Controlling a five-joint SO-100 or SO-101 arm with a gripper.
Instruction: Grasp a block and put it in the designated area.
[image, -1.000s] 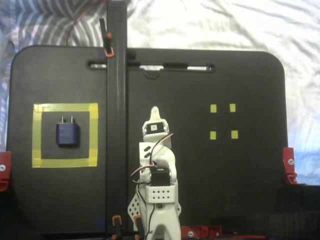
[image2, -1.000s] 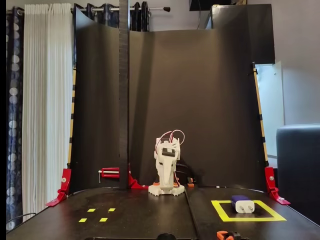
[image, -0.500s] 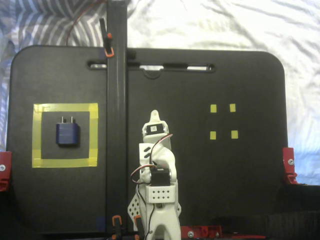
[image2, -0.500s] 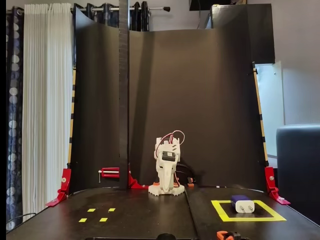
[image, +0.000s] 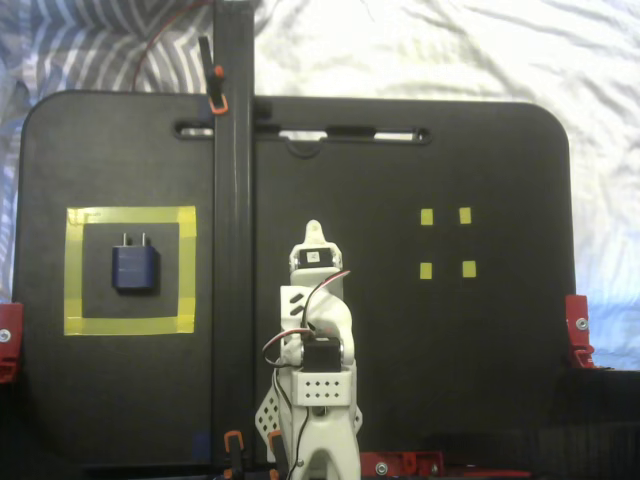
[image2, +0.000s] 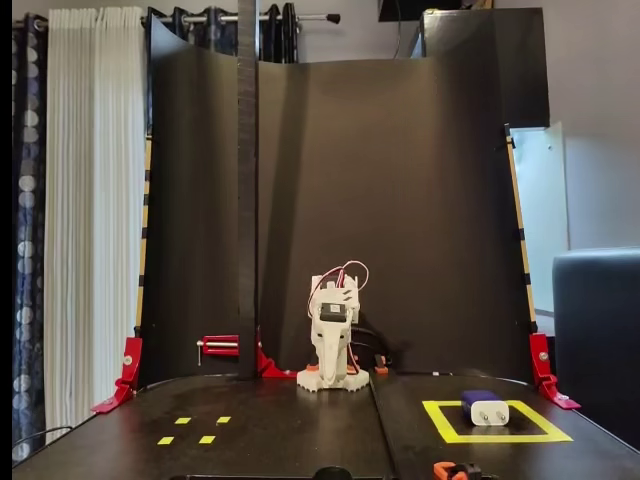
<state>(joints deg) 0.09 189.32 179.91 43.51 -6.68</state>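
Your matte black board (image: 480, 380) carries the square yellow-tape area (image: 72, 270), and the boxy navy plastic block (image: 134, 268) with its silver prongs already lies inside it, well apart from your folded white gripper (image: 313, 238). Its jaws look closed and empty, though neither view is clear. Leave the block undisturbed.

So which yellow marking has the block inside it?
The large taped square outline left of the arm in the top-down fixed view holds the block; the four tiny squares enclose nothing.

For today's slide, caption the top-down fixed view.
Navy block lies inside the yellow-taped designated area; folded arm rests apart.
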